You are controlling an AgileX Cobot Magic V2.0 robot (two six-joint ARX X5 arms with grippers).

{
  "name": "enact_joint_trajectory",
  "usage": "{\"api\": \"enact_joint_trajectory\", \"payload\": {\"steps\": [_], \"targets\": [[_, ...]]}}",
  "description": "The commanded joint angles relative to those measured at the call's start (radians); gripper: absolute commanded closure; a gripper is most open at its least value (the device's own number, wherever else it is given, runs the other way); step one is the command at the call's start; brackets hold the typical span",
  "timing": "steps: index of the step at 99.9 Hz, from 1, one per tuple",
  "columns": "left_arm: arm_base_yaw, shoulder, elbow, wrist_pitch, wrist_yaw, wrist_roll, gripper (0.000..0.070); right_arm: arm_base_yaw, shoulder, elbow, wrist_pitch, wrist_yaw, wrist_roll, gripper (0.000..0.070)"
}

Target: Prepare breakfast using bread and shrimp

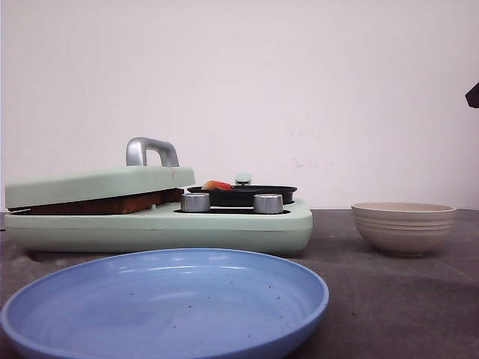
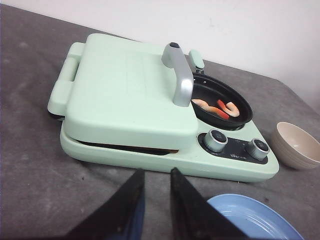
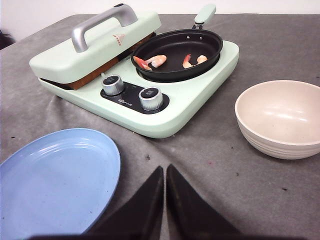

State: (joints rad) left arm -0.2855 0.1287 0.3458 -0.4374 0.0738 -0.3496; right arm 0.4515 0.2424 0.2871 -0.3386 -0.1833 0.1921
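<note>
The bread shows only as a brown crust edge [image 1: 97, 204] [image 3: 100, 73], pressed under the shut mint-green lid [image 2: 125, 90] of the breakfast maker. Two pink shrimp [image 3: 150, 61] [image 2: 212, 108] lie in the small black pan [image 3: 175, 52] on the maker's right side; one shows red above the pan rim [image 1: 217, 185]. My left gripper [image 2: 156, 172] hovers over the grey cloth just before the maker's front edge, open, nothing between its fingers. My right gripper [image 3: 164, 168] is shut and empty, above the cloth between the blue plate and the bowl.
A wide blue plate [image 1: 165, 299] [image 3: 55, 175] sits nearest the front. A beige bowl [image 1: 404, 226] [image 3: 282, 117] stands right of the maker. Two silver knobs [image 1: 194, 202] sit on the maker's front, and a silver handle [image 1: 152, 149] rises from the lid.
</note>
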Motion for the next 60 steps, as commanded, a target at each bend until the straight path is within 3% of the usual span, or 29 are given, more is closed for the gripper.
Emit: {"api": "enact_joint_trajectory", "payload": {"steps": [1,60], "targets": [[-0.003,0.0,0.005,0.011,-0.004,-0.003,0.0674,0.006,0.0,0.001,0.012,0.001,0.017,0.07],[0.005,-0.042,-0.003,-0.027,-0.014,-0.002,0.0674,0.006,0.0,0.001,0.012,0.001,0.017,0.07]]}}
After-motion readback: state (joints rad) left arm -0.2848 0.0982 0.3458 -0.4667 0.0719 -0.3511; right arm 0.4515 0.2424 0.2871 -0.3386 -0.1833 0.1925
